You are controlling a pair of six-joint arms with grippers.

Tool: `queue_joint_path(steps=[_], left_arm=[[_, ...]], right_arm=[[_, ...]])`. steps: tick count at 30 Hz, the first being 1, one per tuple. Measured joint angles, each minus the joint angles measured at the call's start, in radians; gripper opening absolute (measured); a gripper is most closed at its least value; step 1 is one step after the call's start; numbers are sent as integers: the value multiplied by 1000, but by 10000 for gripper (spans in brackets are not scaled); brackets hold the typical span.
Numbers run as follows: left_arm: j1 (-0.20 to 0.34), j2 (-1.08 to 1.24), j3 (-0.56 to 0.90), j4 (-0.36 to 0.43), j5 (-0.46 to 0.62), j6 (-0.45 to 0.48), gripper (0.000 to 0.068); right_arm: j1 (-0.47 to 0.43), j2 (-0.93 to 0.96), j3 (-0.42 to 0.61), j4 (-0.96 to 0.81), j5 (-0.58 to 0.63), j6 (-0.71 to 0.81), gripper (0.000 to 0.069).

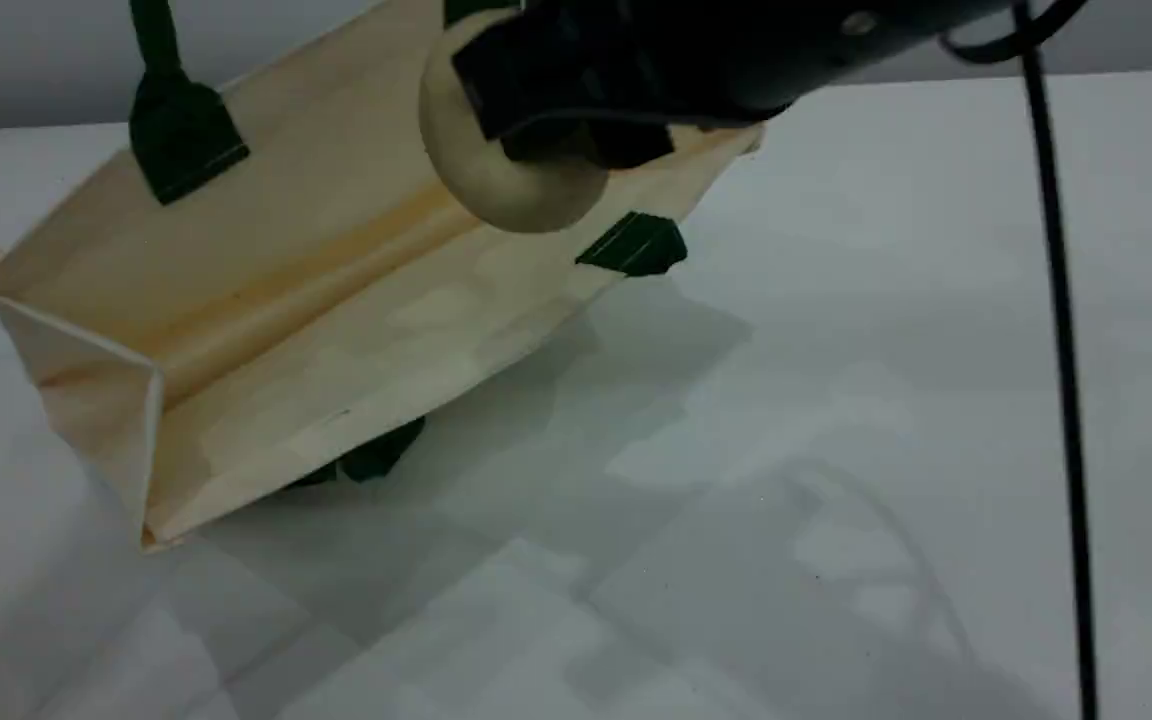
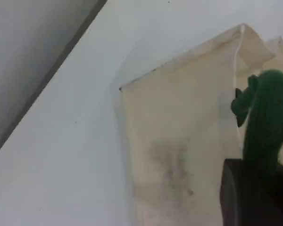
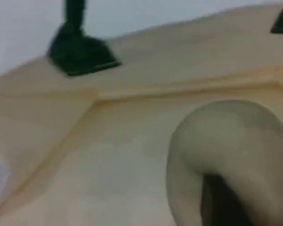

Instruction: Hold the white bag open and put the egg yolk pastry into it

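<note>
Scene view: right gripper (image 1: 576, 130) closed on pastry (image 1: 506, 185), above open bag (image 1: 336, 290) at far left. Left gripper (image 2: 254, 188) closed on green handle (image 2: 266, 122). Probably soft, crumbly pastry; better held lightly at sides.

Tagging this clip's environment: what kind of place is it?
Probably a lab test bench, not a home: a bare white table, a plain grey wall behind, and only the white bag and egg yolk pastry in view.
</note>
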Motion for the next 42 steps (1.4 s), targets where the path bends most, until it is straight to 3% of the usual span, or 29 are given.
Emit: queue_joint_path(steps=[3, 17, 30, 32, 39, 42], left_arm=[[0, 0, 0, 1, 0, 0, 94], [0, 0, 0, -2, 0, -20, 94], [0, 0, 0, -3, 0, -20, 94], [0, 0, 0, -3, 0, -20, 94], [0, 0, 0, -3, 1, -20, 94], [0, 0, 0, -3, 0, -20, 94]], right_arm=[[0, 68, -45, 1, -42, 0, 225], [0, 383, -315, -29, -31, 0, 222], [0, 428, -342, -25, -54, 8, 226], [0, 428, -342, -25, -34, 8, 269], [-4, 405, -342, -24, 23, 7, 548], [-5, 376, -342, -25, 62, -6, 598]])
